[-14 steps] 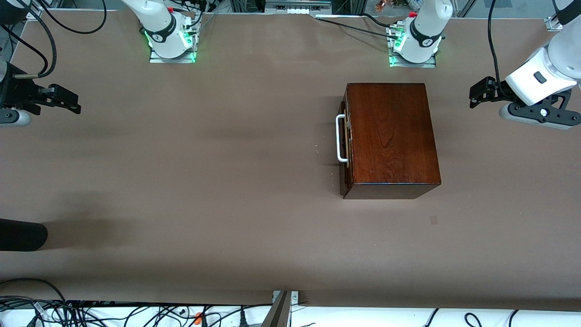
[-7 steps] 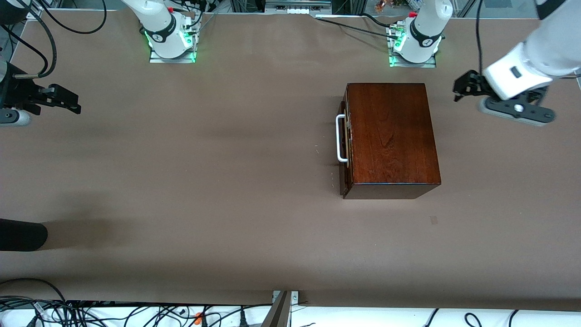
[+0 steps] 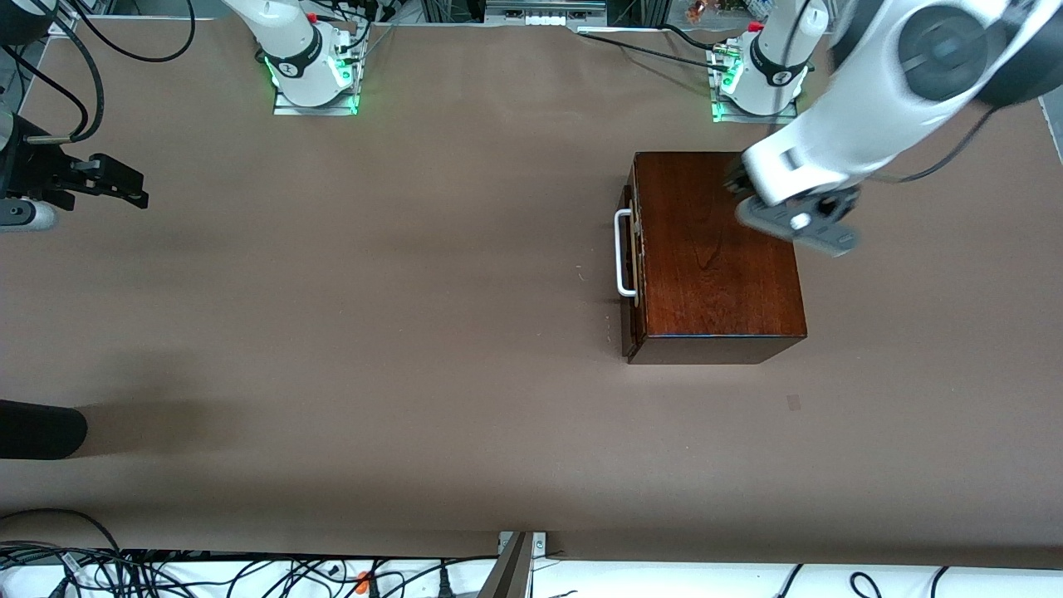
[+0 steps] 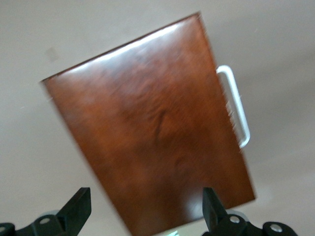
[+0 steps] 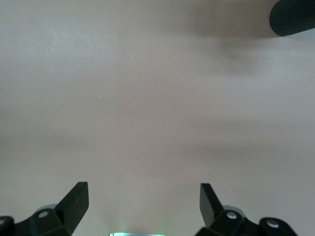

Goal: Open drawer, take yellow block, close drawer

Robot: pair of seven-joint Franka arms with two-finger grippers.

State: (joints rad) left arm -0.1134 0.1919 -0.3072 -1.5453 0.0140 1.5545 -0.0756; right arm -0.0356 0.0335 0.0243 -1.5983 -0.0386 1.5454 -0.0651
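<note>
Two arms in front view: left gripper (image 3: pixel 735 184) hangs over the top of the wooden box (image 3: pixel 718 253) at the left arm's end of the table; drawer (image 3: pixel 629 274) shut, white handle (image 3: pixel 623 253) facing the right arm's end. Right gripper (image 3: pixel 124 187) waits over bare table (image 3: pixel 374 332) at the right arm's end. Yellow block not visible

Left wrist view: fingers (image 4: pixel 78 206) spread wide above the box lid, handle (image 4: pixel 236 105) showing

Right wrist view: fingers (image 5: pixel 74 199) spread, holding nothing, tabletop below

One wooden box (image 3: pixel 714 249), one drawer handle (image 3: pixel 623 253), two tools.
</note>
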